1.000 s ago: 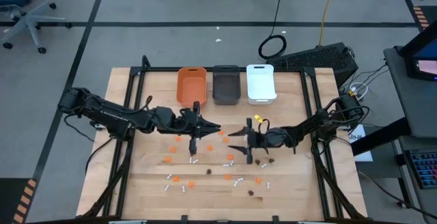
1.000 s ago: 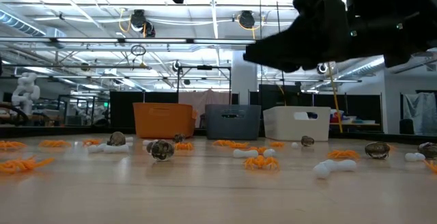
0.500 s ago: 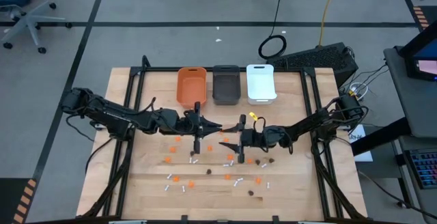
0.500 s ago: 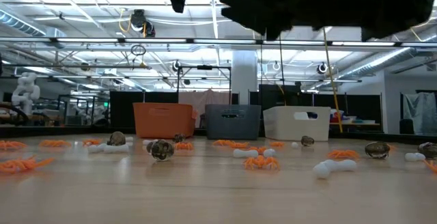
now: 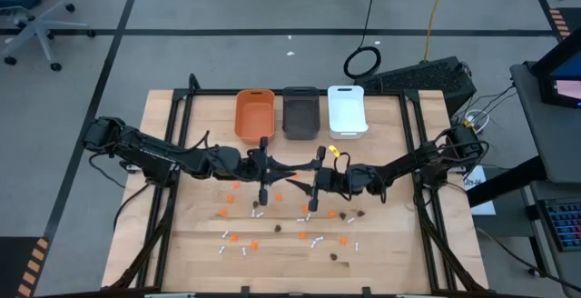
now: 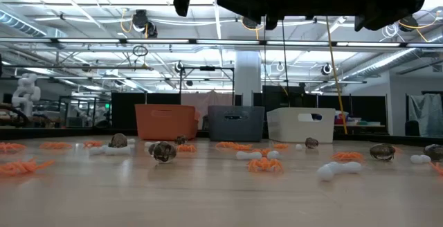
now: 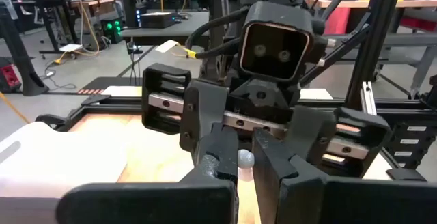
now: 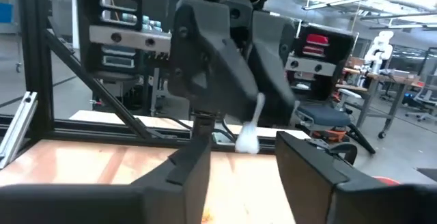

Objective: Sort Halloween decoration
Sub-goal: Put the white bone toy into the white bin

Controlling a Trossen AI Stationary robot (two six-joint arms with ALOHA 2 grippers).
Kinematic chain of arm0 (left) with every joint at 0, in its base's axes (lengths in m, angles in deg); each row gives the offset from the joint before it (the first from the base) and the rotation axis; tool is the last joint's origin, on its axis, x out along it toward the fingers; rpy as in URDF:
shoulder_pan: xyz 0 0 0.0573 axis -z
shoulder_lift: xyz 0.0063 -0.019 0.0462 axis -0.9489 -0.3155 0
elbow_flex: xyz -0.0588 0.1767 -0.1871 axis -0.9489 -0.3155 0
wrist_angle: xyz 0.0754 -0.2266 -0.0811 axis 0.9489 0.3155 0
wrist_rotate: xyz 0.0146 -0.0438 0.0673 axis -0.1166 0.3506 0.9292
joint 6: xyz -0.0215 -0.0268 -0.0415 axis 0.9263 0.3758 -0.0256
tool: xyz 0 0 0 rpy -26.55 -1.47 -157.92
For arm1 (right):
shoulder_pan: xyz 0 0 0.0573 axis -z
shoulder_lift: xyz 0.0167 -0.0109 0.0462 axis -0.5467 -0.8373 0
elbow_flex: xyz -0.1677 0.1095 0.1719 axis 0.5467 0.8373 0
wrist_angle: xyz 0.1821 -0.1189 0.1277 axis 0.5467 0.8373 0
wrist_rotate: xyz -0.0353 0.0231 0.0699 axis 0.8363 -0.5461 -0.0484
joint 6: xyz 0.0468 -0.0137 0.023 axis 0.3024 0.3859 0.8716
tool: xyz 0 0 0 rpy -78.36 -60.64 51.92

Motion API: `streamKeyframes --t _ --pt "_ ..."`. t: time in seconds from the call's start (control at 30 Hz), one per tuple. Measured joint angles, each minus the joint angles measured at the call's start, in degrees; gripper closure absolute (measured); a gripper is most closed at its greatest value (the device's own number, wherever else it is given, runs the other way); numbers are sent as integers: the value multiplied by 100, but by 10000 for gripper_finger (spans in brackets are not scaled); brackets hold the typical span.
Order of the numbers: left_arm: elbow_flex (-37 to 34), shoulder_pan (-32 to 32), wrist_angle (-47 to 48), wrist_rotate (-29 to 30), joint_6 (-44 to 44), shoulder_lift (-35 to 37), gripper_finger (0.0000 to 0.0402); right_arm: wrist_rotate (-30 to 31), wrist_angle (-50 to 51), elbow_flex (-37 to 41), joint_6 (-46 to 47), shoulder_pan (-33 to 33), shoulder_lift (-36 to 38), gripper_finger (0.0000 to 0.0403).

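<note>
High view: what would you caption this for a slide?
Two robot arms meet nose to nose above a wooden table scattered with tiny Halloween pieces, three bins waiting behind.

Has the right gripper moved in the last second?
Yes. In the high view the right gripper has shifted toward the left gripper, nearer below the dark grey bin.

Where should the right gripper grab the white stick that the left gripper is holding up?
Probably the free lower shaft, just above its knobbed end. The white stick hangs tilted from the left gripper, which pinches its top. The open right gripper already faces it, so coming straight on should suit.
</note>
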Motion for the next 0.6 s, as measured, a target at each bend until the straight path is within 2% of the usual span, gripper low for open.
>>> streamKeyframes --t 0.6 --pt "0 2 219 134 -118 0 388 22 33 0 14 37 1 389"
